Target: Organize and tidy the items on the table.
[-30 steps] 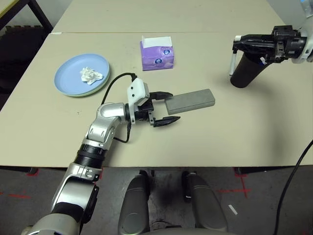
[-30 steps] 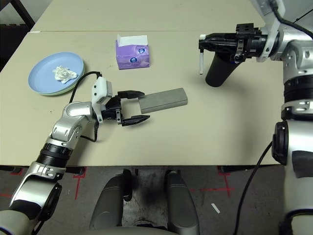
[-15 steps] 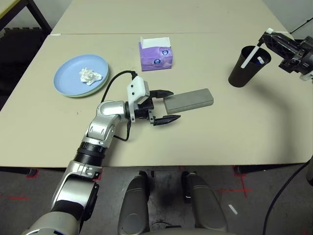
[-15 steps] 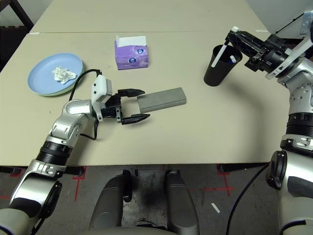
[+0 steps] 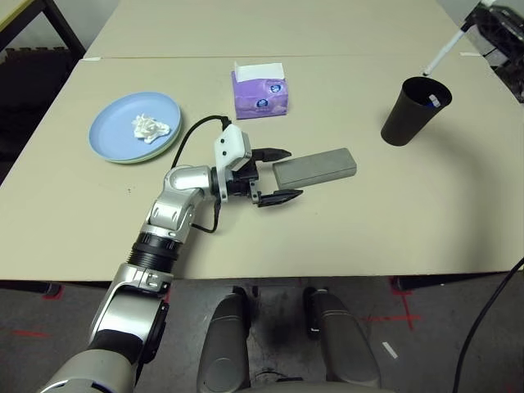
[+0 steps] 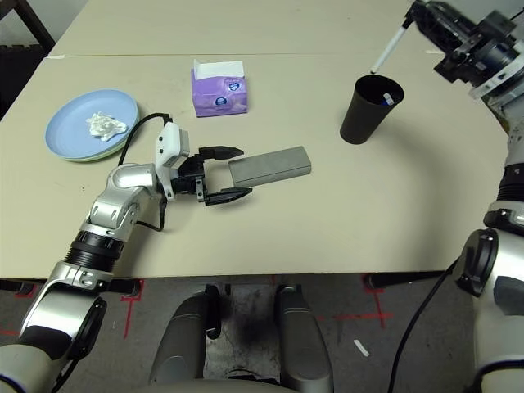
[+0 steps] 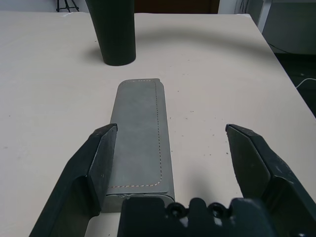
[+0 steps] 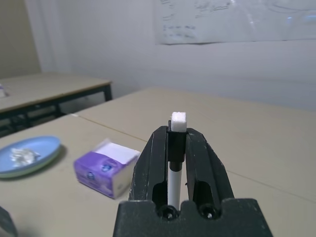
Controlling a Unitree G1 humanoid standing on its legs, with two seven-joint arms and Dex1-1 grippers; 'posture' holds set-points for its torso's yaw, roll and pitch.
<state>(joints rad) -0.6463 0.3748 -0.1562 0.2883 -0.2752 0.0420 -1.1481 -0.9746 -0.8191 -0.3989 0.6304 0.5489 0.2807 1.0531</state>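
On the beige table [image 5: 344,229] my left gripper [image 5: 282,173] stands open, one finger on each side of the near end of the grey glasses case [image 5: 315,166]. In the left wrist view the case [image 7: 140,138] lies close to one finger [image 7: 98,163], with a gap to the other. My right gripper [image 6: 426,16] is raised at the far right, shut on a thin white pen [image 6: 389,49]. The pen slants down, its lower tip just over the mouth of the black cup [image 5: 413,112]. A light blue plate [image 5: 123,131] holds crumpled white tissue [image 5: 155,127], with a pale green rim under it.
A purple tissue box [image 5: 261,90] stands behind the case. Something white and blue shows inside the cup. A cable loops from my left wrist over the table. A second table joins at the far side.
My right gripper has swung up and back to the far right with the pen, from level beside the cup to high above it. The left gripper and the case have barely moved.
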